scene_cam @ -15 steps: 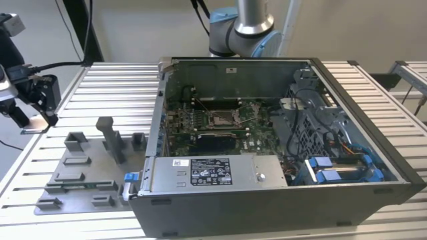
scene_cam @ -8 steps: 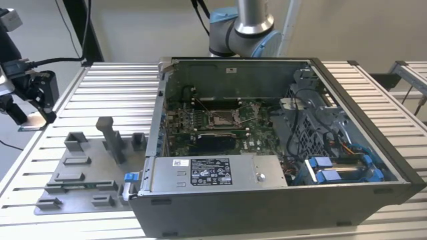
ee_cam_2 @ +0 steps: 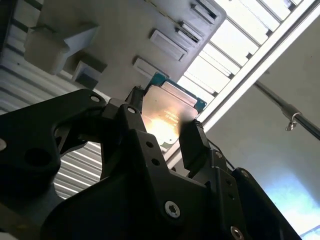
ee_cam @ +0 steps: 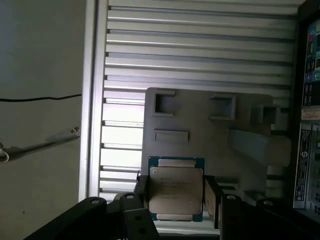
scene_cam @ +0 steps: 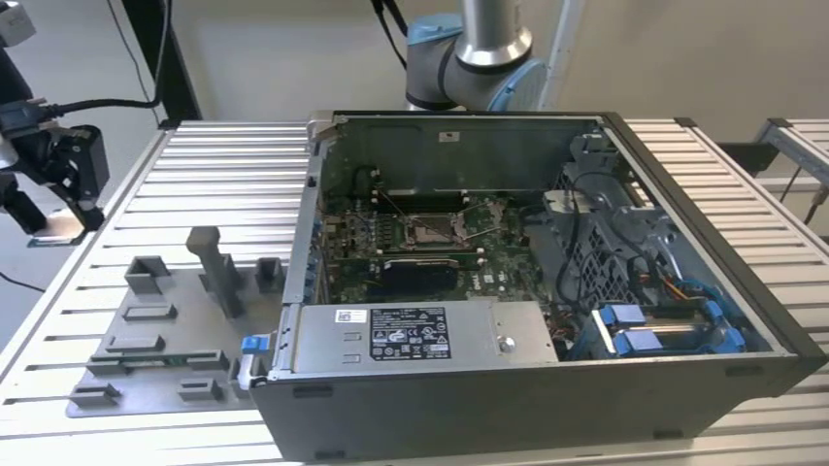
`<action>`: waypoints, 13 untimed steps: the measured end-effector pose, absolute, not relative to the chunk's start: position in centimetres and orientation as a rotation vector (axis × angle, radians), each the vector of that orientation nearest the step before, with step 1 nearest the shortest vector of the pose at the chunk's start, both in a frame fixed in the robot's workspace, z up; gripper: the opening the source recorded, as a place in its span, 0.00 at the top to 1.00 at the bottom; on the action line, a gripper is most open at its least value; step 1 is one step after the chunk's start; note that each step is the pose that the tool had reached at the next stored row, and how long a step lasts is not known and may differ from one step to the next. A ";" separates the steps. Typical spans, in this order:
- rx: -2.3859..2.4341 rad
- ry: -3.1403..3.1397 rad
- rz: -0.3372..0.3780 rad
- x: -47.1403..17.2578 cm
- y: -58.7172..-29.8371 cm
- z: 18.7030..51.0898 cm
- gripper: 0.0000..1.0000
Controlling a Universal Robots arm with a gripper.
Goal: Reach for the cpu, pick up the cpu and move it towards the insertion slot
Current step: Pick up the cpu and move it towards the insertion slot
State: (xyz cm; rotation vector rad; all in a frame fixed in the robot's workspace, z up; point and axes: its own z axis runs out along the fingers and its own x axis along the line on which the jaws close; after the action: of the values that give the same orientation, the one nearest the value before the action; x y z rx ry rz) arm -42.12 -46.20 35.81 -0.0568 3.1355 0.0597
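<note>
Clamping the cpu point(ee_cam: 176, 189) by opposite edges, the gripper point(ee_cam: 176, 194) seemingly hangs well apart from the insertion slot point(scene_cam: 434, 229), toward the exterior view's left.

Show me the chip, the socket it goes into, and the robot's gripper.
chip point(ee_cam: 176, 192): first wrist view, middle of its silvery top.
socket point(scene_cam: 428, 230): exterior view, centre of the pin field inside the metal frame.
gripper point(scene_cam: 52, 216): exterior view, midway between its fingertips, at the exterior view's left.
</note>
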 end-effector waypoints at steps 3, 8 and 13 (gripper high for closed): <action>-0.057 3.135 0.060 -42.1 -46.2 36.2 1.00; -0.057 3.136 0.060 -42.1 -46.2 36.8 1.00; -0.057 3.136 0.060 -42.1 -46.2 37.6 1.00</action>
State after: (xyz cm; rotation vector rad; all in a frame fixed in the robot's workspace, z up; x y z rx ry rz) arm -42.12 -46.20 37.55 -0.0569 3.1355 0.0597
